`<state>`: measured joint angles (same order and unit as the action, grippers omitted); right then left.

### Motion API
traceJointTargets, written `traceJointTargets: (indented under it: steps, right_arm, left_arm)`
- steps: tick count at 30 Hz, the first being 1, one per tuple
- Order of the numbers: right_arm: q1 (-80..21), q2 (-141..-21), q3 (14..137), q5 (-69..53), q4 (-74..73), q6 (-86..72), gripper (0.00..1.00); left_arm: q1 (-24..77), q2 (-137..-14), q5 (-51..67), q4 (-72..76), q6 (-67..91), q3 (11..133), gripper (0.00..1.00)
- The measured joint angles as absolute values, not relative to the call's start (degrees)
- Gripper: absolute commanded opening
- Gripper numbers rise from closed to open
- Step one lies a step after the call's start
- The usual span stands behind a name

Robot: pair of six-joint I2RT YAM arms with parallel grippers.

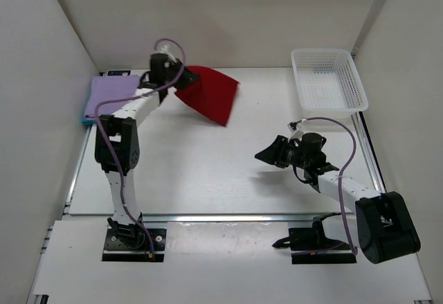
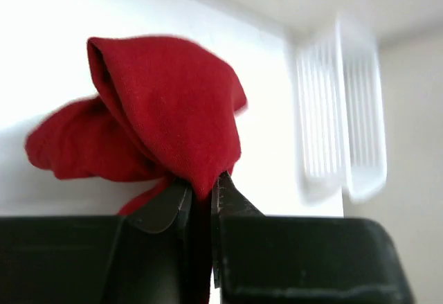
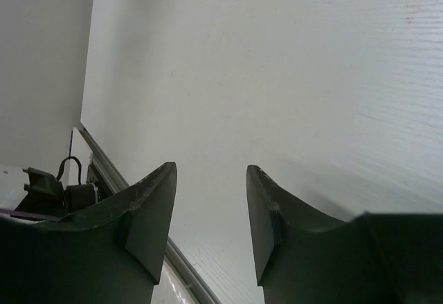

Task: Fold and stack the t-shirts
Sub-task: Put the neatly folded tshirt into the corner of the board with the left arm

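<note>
Red t-shirt [image 2: 173, 110] fabric is clamped between my left gripper [image 2: 201, 193] jaws, with the bulk bunched ahead of them. The lavender t-shirt [image 1: 114, 89] lies beside them, atop the teal t-shirt [image 1: 88, 113]. Recommended: carry level and lay it square on top. My right gripper [image 3: 211, 207] jaws stand apart, empty.

No writing, label, brand, number or sign can be read in any view, neither on the red shirt [image 1: 210, 96], the basket [image 1: 329, 109] nor the table [image 1: 208, 172].
</note>
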<state>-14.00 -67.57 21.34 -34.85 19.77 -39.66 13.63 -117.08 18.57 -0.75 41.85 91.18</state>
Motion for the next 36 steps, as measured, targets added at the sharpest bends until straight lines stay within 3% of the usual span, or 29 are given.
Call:
traceJointTargets:
  steps: [3,5,6,7,8,13,19,20,22,23,24,29,36]
  right_arm:
    - [-15.00,-67.94,21.32,-34.96,20.40,-39.64,0.43]
    - [-16.32,-68.42,21.39,-35.03,20.60,-39.59,0.43]
    - [-17.10,-68.82,21.52,-35.07,20.58,-39.48,0.43]
    - [-17.98,-69.28,21.80,-35.14,20.58,-39.42,0.43]
    - [-18.85,-69.76,22.15,-35.18,20.58,-39.42,0.43]
    - [-23.59,-71.31,23.46,-35.38,20.69,-39.35,0.44]
    - [-27.75,-71.26,23.73,-34.96,20.05,-38.72,0.45]
    - [-28.10,-71.00,23.70,-34.68,19.75,-38.61,0.49]
    - [-28.69,-69.95,23.64,-33.80,19.11,-38.33,0.68]
    - [-28.95,-69.43,23.57,-33.21,18.81,-38.13,0.73]
    - [-29.15,-68.88,23.51,-32.53,18.44,-37.71,0.99]
    - [-30.74,-66.89,22.68,-29.06,15.97,-36.18,0.99]
    - [-33.12,-63.26,22.13,-22.50,8.99,-33.01,0.99]
  left_arm:
    - [5.17,-115.33,19.38,-2.13,41.39,93.47,0.04]
    - [-2.59,-112.49,20.21,-0.36,42.52,89.89,0.24]
    - [-6.61,-110.65,20.40,2.02,43.75,86.26,0.43]
    - [-10.52,-108.64,20.62,4.23,44.80,81.73,0.80]
    - [-14.98,-106.59,20.93,6.96,46.59,76.51,0.98]
    - [-29.85,-102.65,20.69,14.44,54.83,57.06,0.99]
    - [-29.47,-98.15,21.19,15.81,57.34,46.41,0.99]
    - [-29.08,-96.40,21.39,15.97,57.39,45.25,0.99]
    - [-27.79,-92.58,21.43,16.75,57.30,43.38,0.99]
    - [-27.07,-90.70,21.34,17.32,57.19,42.59,0.98]
    - [-26.04,-88.73,21.02,17.93,57.01,41.67,0.99]
    - [-14.68,-79.88,18.48,17.52,53.28,38.68,0.99]
    - [16.38,-74.96,12.64,11.57,43.53,37.95,0.99]
